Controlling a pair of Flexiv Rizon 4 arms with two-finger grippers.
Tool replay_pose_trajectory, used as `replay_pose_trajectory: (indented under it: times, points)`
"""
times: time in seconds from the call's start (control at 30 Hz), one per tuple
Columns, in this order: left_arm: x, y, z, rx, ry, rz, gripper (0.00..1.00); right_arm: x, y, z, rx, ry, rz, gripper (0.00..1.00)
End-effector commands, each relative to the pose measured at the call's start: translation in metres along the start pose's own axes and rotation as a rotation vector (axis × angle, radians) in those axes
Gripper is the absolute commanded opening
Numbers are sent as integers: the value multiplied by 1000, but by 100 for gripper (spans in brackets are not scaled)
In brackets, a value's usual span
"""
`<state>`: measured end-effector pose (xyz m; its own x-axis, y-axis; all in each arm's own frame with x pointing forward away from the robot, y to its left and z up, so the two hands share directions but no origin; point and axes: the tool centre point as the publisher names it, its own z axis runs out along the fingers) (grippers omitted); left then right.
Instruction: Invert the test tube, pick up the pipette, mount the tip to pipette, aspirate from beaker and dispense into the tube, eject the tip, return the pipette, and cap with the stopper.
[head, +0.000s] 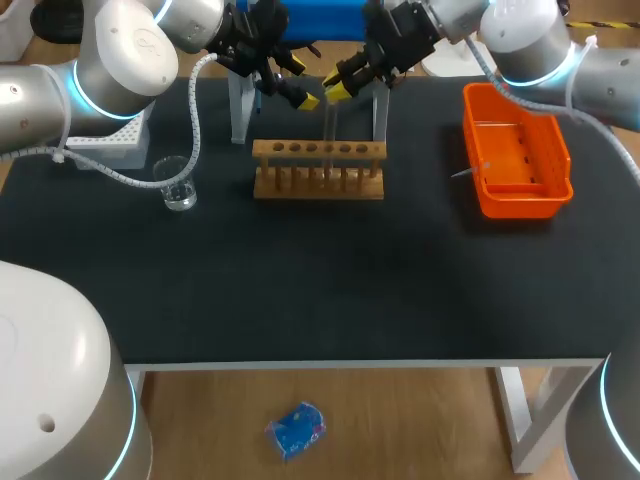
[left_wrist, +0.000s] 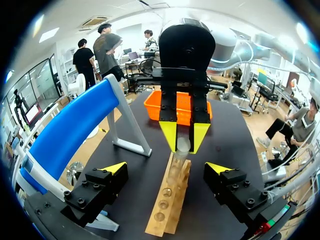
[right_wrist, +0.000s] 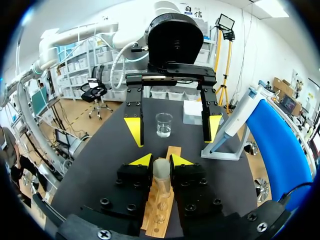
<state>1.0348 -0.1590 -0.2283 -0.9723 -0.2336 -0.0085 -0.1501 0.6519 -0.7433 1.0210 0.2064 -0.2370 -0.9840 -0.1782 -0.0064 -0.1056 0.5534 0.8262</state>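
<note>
— Closest in sits the right gripper (right_wrist: 161, 162). What has it got?
— Its blocky black fingers, tipped with yellow wedges, are clamped from both sides on the test tube (right_wrist: 161, 172), a clear glass cylinder standing upright.
— Where is that tube?
— Over the rack (head: 318, 170), a pale wooden block with a row of round holes, on the matte black surface (head: 300, 290). Its lower end reaches the holes; whether it is seated I cannot tell.
— And the left gripper (left_wrist: 166, 169)?
— Fingers wide apart, holding nothing. It faces the tube from the opposite side, almost tip to tip with the right one.
— How do the arms lie?
— Each comes in from a far corner and bends toward the middle.
— What else is there?
— A small clear beaker (head: 179, 183) stands near the rack's left end. The pipette (right_wrist: 237, 117) hangs on a curved blue stand (left_wrist: 70, 130) behind the rack. A rectangular orange plastic tray (head: 515, 150) sits well apart on the right.
</note>
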Motion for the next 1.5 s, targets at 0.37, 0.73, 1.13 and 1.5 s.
replay_pose_trajectory:
  times: [0.37,0.73,1.13,1.5]
  points:
    - [0,1,1,5,0,2,100,1,-14,8,12,9,18,0]
    - [0,1,1,5,0,2,100,2,-22,13,20,9,34,0]
    - [0,1,1,5,0,2,100,1,-16,6,-9,5,25,100]
    - [0,1,1,5,0,2,100,6,-10,3,-25,4,16,100]
